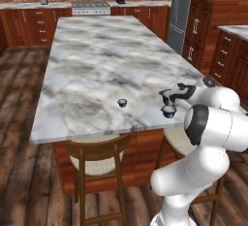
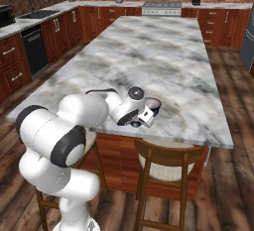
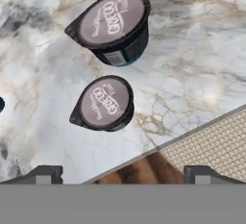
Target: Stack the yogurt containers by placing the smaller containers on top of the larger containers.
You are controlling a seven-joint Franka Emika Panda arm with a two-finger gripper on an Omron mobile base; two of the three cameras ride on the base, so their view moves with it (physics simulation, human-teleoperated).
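Two yogurt containers with grey lids stand near the front edge of the marble island (image 1: 97, 65). The larger container (image 3: 113, 26) has a dark blue body and sits farther from the edge (image 1: 165, 93) (image 2: 155, 105). The smaller container (image 3: 103, 103) stands closer to the edge (image 1: 168, 111), a short gap from the larger one. My gripper (image 3: 123, 172) (image 1: 171, 101) (image 2: 143, 119) hovers over the counter's front edge just beside them. It is open, with its fingertips (image 3: 48, 172) wide apart and nothing between them.
Another small dark cup (image 1: 122, 103) stands alone to the left on the island. Two wooden stools with woven seats (image 1: 97, 162) (image 2: 171, 158) are tucked under the front edge. Cabinets and a stove line the far wall.
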